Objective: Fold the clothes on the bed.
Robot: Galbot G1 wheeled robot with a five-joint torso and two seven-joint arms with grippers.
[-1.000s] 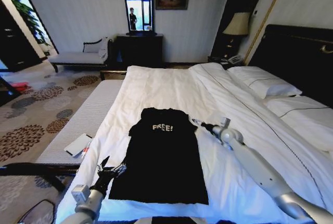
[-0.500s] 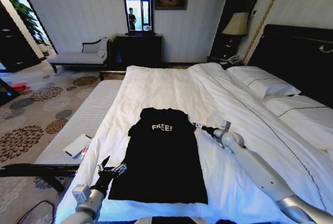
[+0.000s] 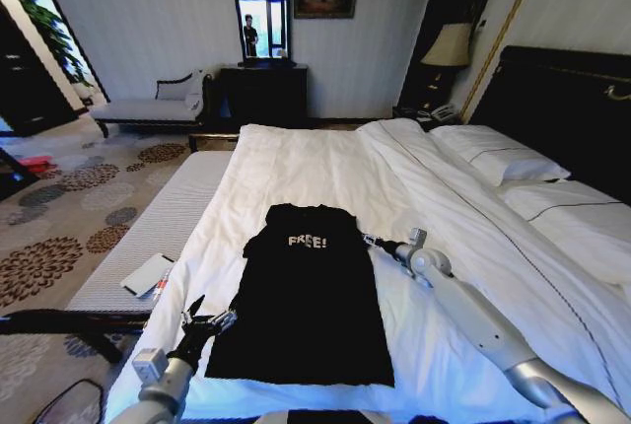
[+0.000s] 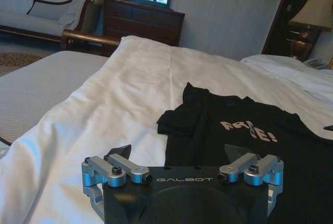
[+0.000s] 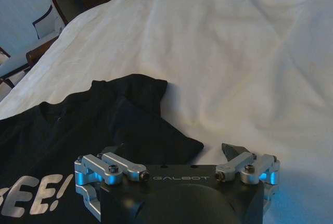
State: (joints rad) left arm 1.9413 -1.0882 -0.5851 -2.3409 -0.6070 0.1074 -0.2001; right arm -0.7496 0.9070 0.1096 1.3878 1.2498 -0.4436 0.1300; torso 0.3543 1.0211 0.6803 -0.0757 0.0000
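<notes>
The black T-shirt (image 3: 311,291) lies flat on the bed (image 3: 325,163), unfolded. Over the last second the right pincer (image 3: 372,241), spread wide, has edged closer to the shirt's right shoulder; the left pincer (image 3: 202,318), also wide, waits beside the lower left hem, so no grasp yet

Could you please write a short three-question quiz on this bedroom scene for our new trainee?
1. True or false: the black T-shirt lies spread flat on the white duvet, lettering facing up.
2. Which gripper is beside the shirt's sleeve end, near the lettering? A) left gripper B) right gripper
3. Fill in: both grippers' fingers are ____, holding nothing.

Key
1. True.
2. B. The right gripper sits at the shirt's upper edge by the sleeve; the left one is at the lower corner on the other side.
3. Open: both wrist views show the fingers spread apart over the fabric edge.
</notes>
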